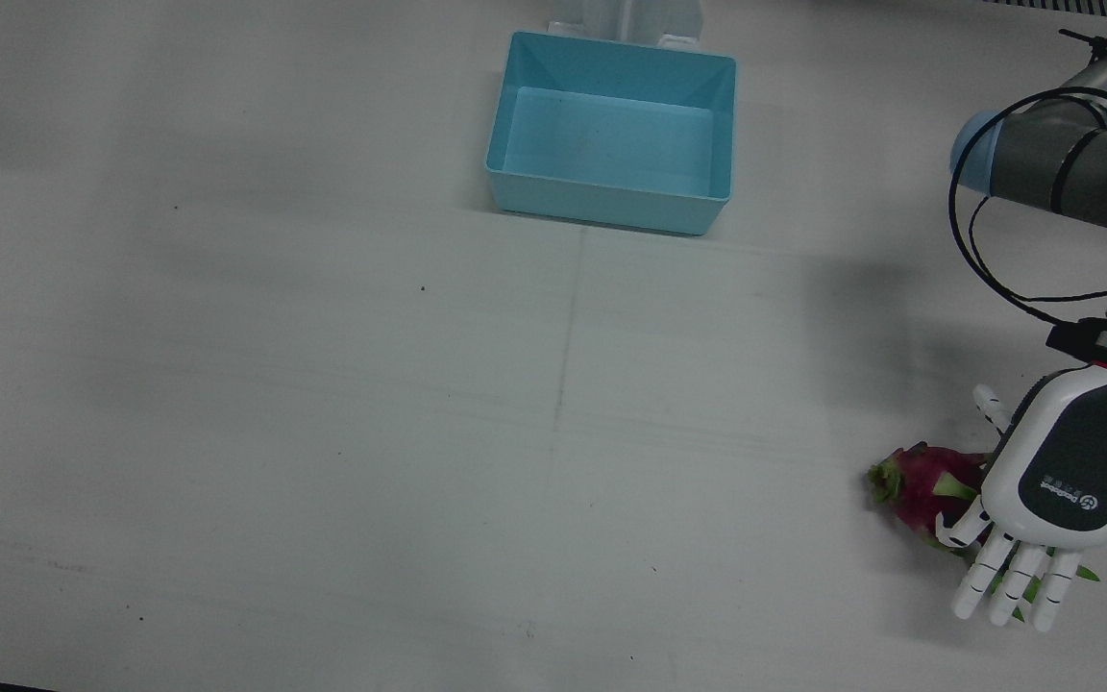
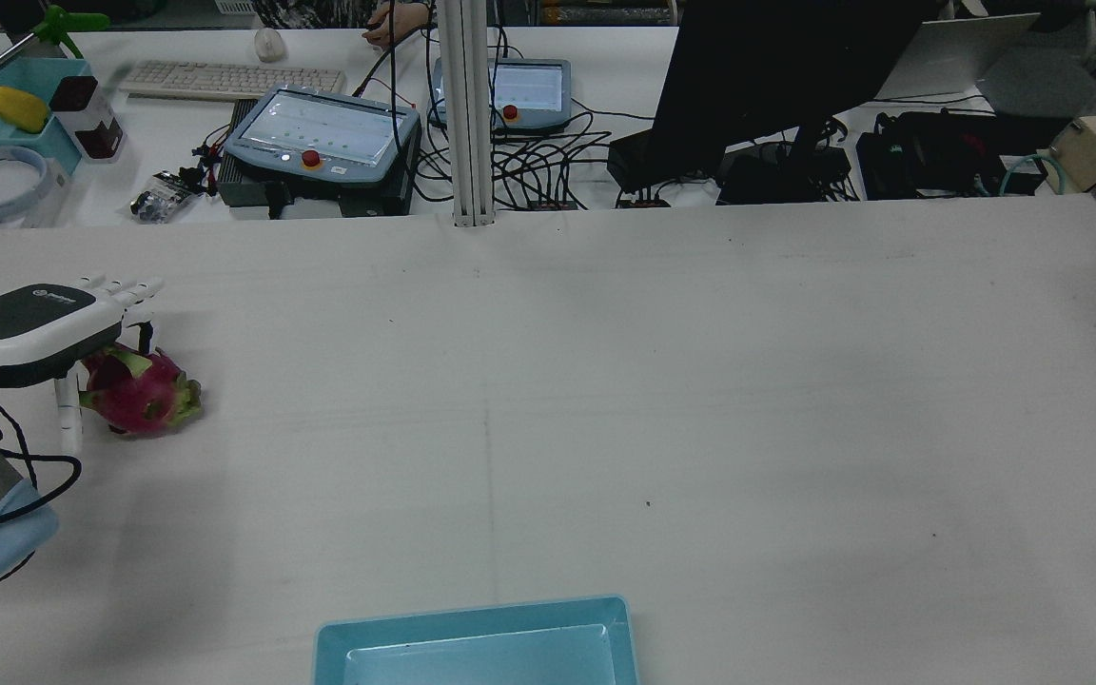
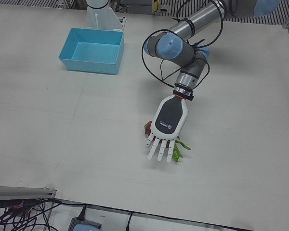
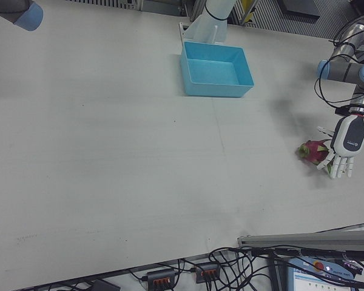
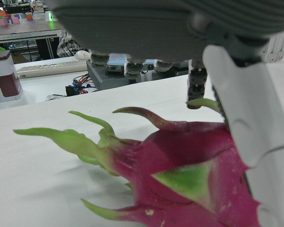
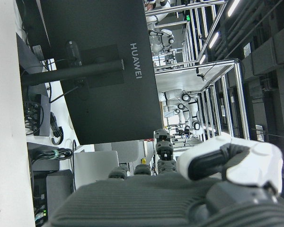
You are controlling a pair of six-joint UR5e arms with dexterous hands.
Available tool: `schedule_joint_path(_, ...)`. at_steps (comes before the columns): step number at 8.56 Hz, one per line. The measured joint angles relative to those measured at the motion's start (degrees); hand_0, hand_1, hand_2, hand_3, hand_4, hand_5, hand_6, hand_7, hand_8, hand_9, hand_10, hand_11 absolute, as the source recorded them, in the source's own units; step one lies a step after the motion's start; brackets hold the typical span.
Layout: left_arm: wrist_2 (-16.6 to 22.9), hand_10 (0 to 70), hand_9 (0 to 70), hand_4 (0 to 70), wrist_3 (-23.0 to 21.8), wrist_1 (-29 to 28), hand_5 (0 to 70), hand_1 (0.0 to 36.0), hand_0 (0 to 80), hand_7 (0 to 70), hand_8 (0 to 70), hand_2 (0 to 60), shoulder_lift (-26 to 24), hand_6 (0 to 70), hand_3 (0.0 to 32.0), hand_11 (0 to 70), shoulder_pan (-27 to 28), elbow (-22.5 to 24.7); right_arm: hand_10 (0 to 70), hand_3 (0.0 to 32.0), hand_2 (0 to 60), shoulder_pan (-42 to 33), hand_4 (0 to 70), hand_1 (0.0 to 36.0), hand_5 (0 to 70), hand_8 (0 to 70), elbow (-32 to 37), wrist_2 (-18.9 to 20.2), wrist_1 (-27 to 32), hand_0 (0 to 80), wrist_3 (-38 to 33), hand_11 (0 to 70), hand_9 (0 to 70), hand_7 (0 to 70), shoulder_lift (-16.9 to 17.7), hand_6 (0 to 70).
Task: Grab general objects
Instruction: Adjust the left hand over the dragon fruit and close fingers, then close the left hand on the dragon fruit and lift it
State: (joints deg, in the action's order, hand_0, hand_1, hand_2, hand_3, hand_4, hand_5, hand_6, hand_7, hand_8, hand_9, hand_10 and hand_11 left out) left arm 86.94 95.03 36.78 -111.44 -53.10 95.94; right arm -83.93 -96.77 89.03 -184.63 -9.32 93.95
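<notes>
A pink dragon fruit [image 1: 919, 485] with green scales lies on the white table, near the edge on the robot's left side. It also shows in the rear view [image 2: 139, 392] and the right-front view [image 4: 313, 150]. My left hand [image 1: 1058, 490] hovers palm down just above it, index finger bent down at the fruit and the other three stretched out, holding nothing. In the left hand view the fruit [image 5: 180, 175] fills the space right under the palm [image 5: 156, 23], and the thumb [image 5: 246, 118] hangs beside it. My right hand [image 6: 180, 198] shows only in its own view, holding nothing.
A light blue empty bin [image 1: 611, 197] stands at the table's middle on the robot's side, also in the left-front view [image 3: 89, 65]. Past the table's far edge are a monitor [image 2: 776, 76], control pendants [image 2: 320, 133] and cables.
</notes>
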Motion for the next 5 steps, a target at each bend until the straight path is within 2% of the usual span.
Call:
schedule_joint_path(3,-1.1,1.2,0.0,0.0,0.2,-3.9,26.1,32.1,51.2,0.0,8.8,60.0,0.0,0.0,14.6,4.1,0.7,-2.8,0.0,0.0,0.0,0.0,0.0,0.0,0.0,0.0,0.0,0.0,0.0,0.0,0.0,0.0,0.0,0.0,0.0,0.0)
schedule_joint_path(5,-2.7,1.2,0.0,0.0,0.1,-4.8,25.5,31.7,50.9,0.0,8.9,60.0,0.0,0.0,14.6,4.1,3.5,-4.3,0.0,0.0,0.0,0.0,0.0,0.0,0.0,0.0,0.0,0.0,0.0,0.0,0.0,0.0,0.0,0.0,0.0,0.0)
